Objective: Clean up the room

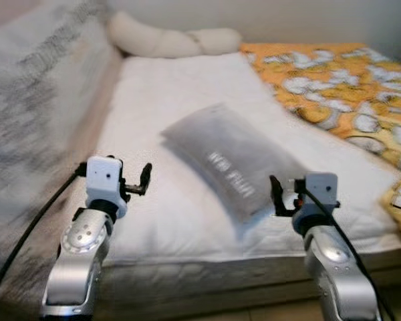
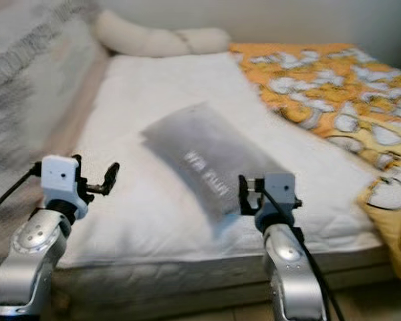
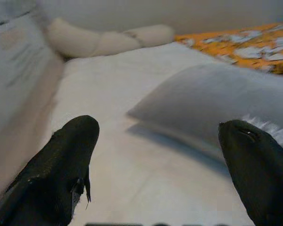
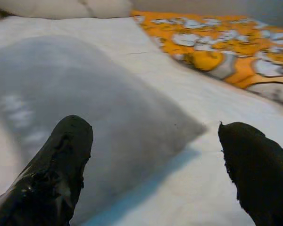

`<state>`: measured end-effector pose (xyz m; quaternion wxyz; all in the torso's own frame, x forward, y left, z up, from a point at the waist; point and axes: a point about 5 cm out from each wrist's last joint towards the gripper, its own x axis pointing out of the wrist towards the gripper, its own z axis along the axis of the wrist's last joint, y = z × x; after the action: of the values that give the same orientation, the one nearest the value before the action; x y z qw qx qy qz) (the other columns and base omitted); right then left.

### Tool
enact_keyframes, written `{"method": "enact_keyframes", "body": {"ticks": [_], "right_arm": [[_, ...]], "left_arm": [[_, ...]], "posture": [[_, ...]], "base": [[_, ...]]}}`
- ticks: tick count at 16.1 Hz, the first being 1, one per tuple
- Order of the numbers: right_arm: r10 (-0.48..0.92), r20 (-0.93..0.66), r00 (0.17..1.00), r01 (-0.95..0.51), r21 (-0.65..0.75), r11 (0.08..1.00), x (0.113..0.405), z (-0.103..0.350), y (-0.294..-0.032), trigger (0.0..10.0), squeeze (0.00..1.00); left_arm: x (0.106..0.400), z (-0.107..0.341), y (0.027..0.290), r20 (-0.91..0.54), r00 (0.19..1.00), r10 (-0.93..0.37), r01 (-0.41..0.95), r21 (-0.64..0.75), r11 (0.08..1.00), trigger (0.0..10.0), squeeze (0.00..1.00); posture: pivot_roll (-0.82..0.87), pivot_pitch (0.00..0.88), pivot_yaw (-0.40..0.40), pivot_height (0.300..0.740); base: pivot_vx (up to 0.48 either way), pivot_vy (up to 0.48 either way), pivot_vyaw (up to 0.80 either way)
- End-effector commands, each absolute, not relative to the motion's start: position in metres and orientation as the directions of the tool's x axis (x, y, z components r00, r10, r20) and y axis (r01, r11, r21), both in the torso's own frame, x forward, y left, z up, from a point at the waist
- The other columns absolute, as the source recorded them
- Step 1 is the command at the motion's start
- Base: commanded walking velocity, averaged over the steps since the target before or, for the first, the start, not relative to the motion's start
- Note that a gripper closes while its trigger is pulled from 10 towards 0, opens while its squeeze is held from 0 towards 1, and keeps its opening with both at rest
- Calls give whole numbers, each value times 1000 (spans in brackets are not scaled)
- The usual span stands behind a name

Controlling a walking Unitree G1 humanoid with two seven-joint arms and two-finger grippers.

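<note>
A grey pillow (image 1: 230, 167) with white lettering lies slantwise in the middle of the white mattress (image 1: 167, 100). My left gripper (image 1: 143, 180) hovers over the mattress to the left of the pillow's near half, open and holding nothing. My right gripper (image 1: 276, 195) is at the pillow's near right corner, also open and holding nothing. In the left wrist view the pillow (image 3: 212, 106) lies ahead between the spread fingers (image 3: 66, 160). In the right wrist view the pillow (image 4: 75, 84) lies close under the wide-open fingers (image 4: 56, 165).
A long cream bolster (image 1: 174, 41) lies across the head of the bed. An orange patterned blanket (image 1: 341, 80) covers the right side and hangs over the near right corner (image 2: 387, 214). A grey patterned cover (image 1: 33, 87) rises along the left. The mattress front edge (image 1: 207, 264) is just before my arms.
</note>
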<state>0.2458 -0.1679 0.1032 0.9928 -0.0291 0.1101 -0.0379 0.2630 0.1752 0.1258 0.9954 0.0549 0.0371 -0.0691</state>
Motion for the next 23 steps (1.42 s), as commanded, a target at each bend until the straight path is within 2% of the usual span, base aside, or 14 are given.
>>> {"method": "enact_keyframes", "body": {"ticks": [1,6,17,19,21,23], "right_arm": [[-100,-210,973,81,-94,992,246,104,-173,10000,0],[-94,-200,975,77,-95,993,247,106,-172,10000,0],[-87,-202,976,71,-83,994,248,106,-175,10000,0],[-89,-203,975,71,-93,993,248,107,-176,10000,0],[-123,-203,971,100,-122,988,249,109,-188,10000,0],[-184,-193,964,147,-190,971,268,111,-218,10000,0]], "left_arm": [[263,126,169,-76,985,-154,161,100,982,10000,0],[264,126,170,-76,987,-143,150,101,983,10000,0],[266,125,170,-81,986,-149,157,117,981,10000,0],[265,125,168,-98,977,-189,202,140,969,10000,0],[263,124,171,-125,973,-192,213,184,960,10000,0],[270,113,174,-184,970,-159,194,190,963,10000,0]], "posture": [[20,0,11,740],[19,0,13,740],[18,0,10,740],[9,0,15,740],[-1,0,19,740],[4,0,-5,740]], "base": [[409,0,0],[371,0,0],[0,0,0],[0,0,0],[0,0,0],[0,0,0]]}}
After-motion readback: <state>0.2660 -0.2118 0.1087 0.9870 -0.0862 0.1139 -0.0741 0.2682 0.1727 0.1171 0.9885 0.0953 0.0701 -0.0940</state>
